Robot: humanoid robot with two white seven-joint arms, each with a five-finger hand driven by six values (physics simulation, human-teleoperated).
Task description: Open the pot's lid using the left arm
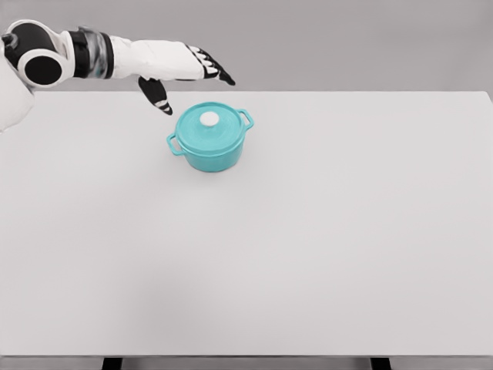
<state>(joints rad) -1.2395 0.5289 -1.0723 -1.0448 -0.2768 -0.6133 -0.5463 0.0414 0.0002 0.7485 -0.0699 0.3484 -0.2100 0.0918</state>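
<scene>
A pale grey table stretched before a plain grey backdrop, bearing a teal pot left of centre toward the far edge, its lid with white knob in place. The left hand hovered just beyond and left of it, fingers spread, grasping nothing.

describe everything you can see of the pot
The pot is a small round teal casserole with a glossy, enamel-like look. Its matching lid is on and closed, topped by a white knob. Two loop handles stick out, one at the upper right, one at the lower left. It stands upright on the white table, left of centre towards the far edge. The left hand hovers open behind it, not touching.
</scene>
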